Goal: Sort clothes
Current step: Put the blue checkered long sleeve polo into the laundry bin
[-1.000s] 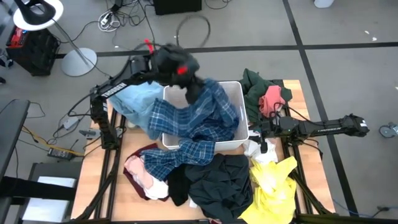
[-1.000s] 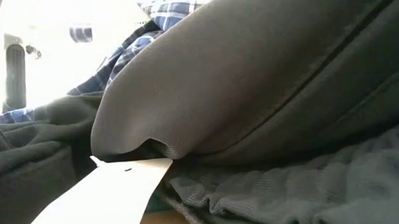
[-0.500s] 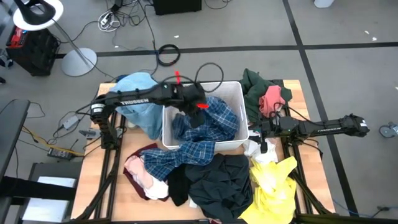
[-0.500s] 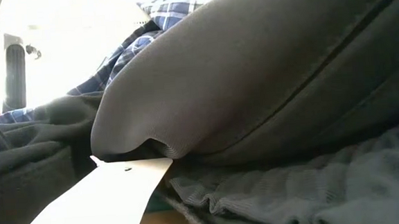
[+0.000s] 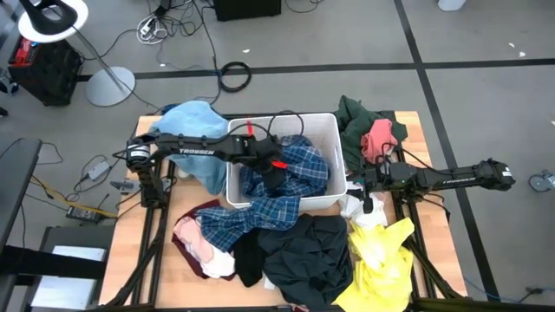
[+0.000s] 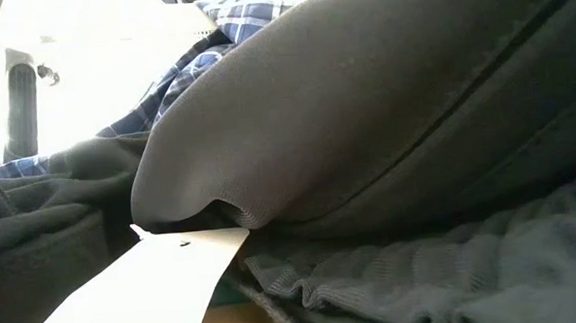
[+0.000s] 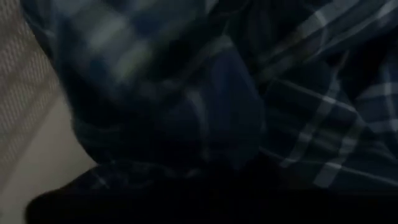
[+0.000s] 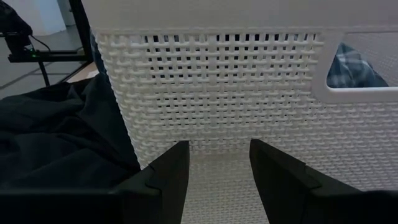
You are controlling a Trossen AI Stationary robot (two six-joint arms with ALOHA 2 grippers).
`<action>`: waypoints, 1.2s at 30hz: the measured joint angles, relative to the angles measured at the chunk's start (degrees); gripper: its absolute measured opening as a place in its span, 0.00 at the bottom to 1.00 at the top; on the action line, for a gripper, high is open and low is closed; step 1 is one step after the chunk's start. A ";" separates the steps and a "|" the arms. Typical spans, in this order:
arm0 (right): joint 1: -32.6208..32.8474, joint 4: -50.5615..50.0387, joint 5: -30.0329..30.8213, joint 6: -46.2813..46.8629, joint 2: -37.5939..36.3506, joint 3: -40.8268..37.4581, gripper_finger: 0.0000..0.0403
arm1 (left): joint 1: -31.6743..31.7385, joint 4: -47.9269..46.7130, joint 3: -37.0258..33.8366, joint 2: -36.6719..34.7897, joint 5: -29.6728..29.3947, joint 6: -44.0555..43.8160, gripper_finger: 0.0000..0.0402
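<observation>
We take the white woven plastic bin as our landmark and work outward from the table's front edge. Nearest that edge, well in front of the bin, lie the black garments, a yellow garment and a pink-and-maroon bundle.

The blue plaid shirt fills the bin and spills over its front wall onto that pile. Our left gripper is down inside the bin, pressed into the plaid; its wrist camera sees only dark plaid cloth, so we cannot tell whether it is clenched on the shirt or letting go. Our right gripper waits just outside the bin's right wall, fingers parted and grasping nothing.

The risk, as we judge it: much of the shirt hangs outside the bin, so its weight could drag it out when the left arm lifts. A fold caught on a finger would do the same, and could tug the bin too.

Beside the bin's left wall lies a light blue garment; at its right, a dark green garment with a pink one on top.

The surface is a pale wooden table. Beyond it is grey floor with dark tape lines, loose cables and a white round lamp base.
</observation>
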 joint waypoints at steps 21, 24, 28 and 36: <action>0.00 0.01 0.00 0.00 0.00 0.00 0.43 | -1.08 -20.64 26.77 -0.07 -0.43 5.06 0.35; 0.00 0.01 0.00 0.00 0.00 0.00 0.43 | -1.73 -26.32 31.68 -0.07 -0.54 5.11 0.35; 0.00 0.01 0.00 0.00 0.00 0.00 0.43 | -3.08 -32.58 36.59 -0.07 -2.29 4.94 0.35; 0.00 0.01 0.00 0.00 0.00 0.00 0.43 | -7.04 -38.65 39.14 -1.02 -3.81 4.15 0.35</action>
